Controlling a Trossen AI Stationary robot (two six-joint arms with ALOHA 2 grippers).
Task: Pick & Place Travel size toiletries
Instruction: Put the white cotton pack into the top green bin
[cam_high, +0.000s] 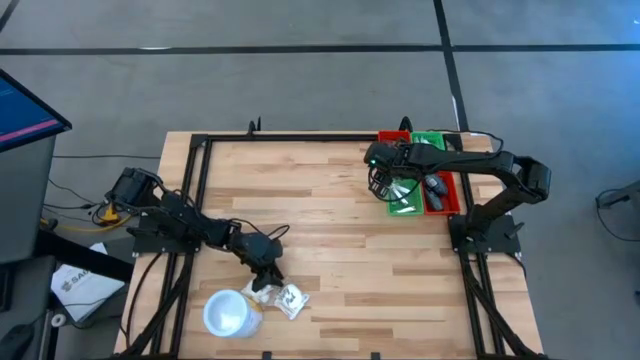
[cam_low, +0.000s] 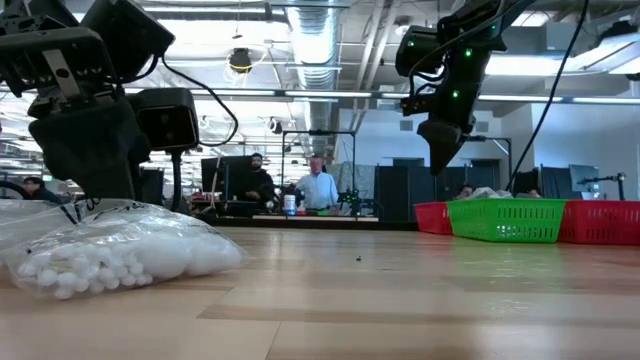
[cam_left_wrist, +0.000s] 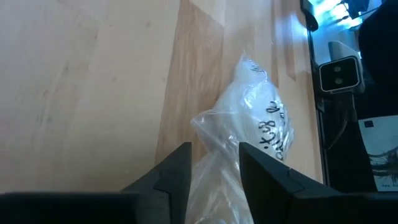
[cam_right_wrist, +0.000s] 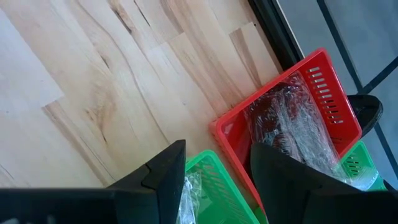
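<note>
A clear plastic sachet (cam_left_wrist: 264, 121) with white contents lies on the wood near the table's near edge, also in the low view as sachet (cam_low: 120, 250). More sachets (cam_high: 288, 298) lie beside a white round cup (cam_high: 226, 312). My left gripper (cam_left_wrist: 214, 168) is down on the sachet, closing but still part open around its bunched plastic. My right gripper (cam_right_wrist: 217, 168) hangs open and empty above the green basket (cam_high: 405, 203) at the far right. Dark wrapped toiletries (cam_right_wrist: 289, 118) lie in a red basket (cam_right_wrist: 336, 93). My left gripper has its two fingers still apart around the clear sachet's bunched plastic (cam_left_wrist: 214, 134), coming from above and slanting down. Several gathered layers sit in the gap. The rest of the sachet lies on the table beyond the fingertips (cam_left_wrist: 180, 165).
Red and green baskets (cam_low: 505, 220) stand in a group at the far right corner. The white cup sits at the near edge, left of the sachets. A black frame (cam_high: 300, 140) runs around the table. Bare wood lies between the two arms. People stand in the room behind.
</note>
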